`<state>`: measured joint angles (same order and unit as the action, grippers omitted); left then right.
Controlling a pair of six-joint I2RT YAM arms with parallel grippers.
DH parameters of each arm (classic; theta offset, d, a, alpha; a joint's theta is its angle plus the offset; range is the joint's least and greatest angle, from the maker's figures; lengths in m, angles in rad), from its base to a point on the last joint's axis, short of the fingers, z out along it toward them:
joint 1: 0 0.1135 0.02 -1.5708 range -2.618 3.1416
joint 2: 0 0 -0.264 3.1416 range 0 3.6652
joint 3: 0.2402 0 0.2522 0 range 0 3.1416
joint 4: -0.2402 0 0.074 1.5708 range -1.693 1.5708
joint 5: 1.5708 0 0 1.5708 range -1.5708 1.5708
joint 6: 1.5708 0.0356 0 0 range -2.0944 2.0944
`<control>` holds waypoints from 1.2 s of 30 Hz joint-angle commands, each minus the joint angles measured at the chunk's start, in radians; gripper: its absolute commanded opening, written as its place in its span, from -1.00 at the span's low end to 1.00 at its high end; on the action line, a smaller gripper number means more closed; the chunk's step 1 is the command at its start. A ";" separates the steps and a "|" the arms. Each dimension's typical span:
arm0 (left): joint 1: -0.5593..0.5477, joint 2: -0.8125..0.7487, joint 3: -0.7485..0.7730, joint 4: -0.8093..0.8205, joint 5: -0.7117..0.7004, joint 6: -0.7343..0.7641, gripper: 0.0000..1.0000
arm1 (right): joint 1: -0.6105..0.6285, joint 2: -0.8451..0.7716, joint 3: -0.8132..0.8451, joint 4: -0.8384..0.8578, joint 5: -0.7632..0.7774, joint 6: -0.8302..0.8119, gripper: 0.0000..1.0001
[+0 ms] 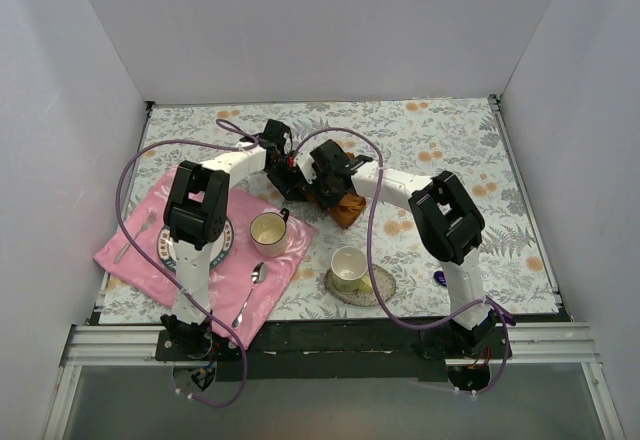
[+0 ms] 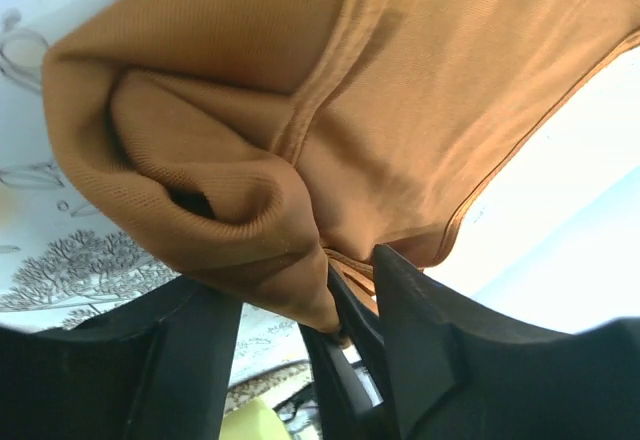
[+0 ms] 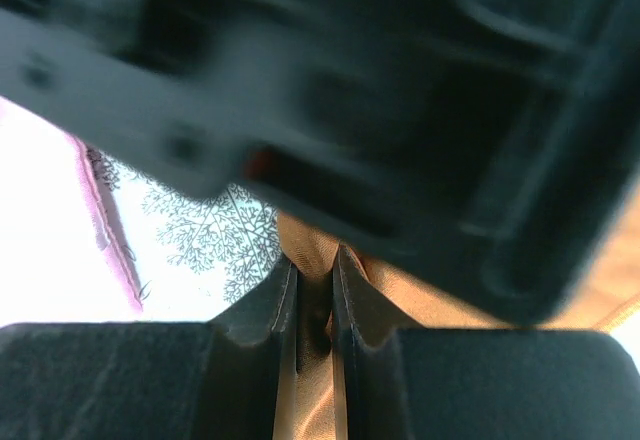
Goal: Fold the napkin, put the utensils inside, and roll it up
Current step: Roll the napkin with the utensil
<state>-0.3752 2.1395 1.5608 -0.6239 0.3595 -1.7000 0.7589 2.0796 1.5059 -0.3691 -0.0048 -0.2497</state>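
Right wrist view has the right tool (image 3: pixel 308 290) pinched shut on a thin fold of the napkin (image 3: pixel 425 305), soft, light, slippery satin bunched just ahead of the left tool (image 2: pixel 295 278), whose jaws stand apart, so its hemmed edge looks the surest hold

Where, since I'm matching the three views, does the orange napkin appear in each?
Top external: napkin near the picture's centre.
Left wrist: napkin fills the upper frame.
Right wrist: napkin low centre, pinched in the right gripper.
Shared landmark: the floral table cover, in all three.
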 commanded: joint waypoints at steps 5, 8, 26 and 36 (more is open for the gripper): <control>0.036 -0.082 0.036 0.006 -0.008 0.054 0.13 | -0.105 0.114 0.073 -0.157 -0.411 0.082 -0.97; 0.041 -0.134 -0.016 0.035 -0.028 0.022 0.15 | -0.139 0.140 0.073 -0.154 -0.506 0.110 -0.97; -0.021 -0.118 -0.085 0.066 -0.060 -0.020 0.22 | -0.300 0.330 0.163 -0.163 -0.912 0.348 -0.97; -0.039 0.000 0.010 -0.045 -0.117 -0.003 0.13 | -0.328 0.361 0.163 -0.113 -0.981 0.392 -0.97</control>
<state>-0.4091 2.0949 1.5070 -0.6029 0.2882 -1.7184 0.4385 2.3890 1.6932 -0.4614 -1.0302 0.1287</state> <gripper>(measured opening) 0.575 0.197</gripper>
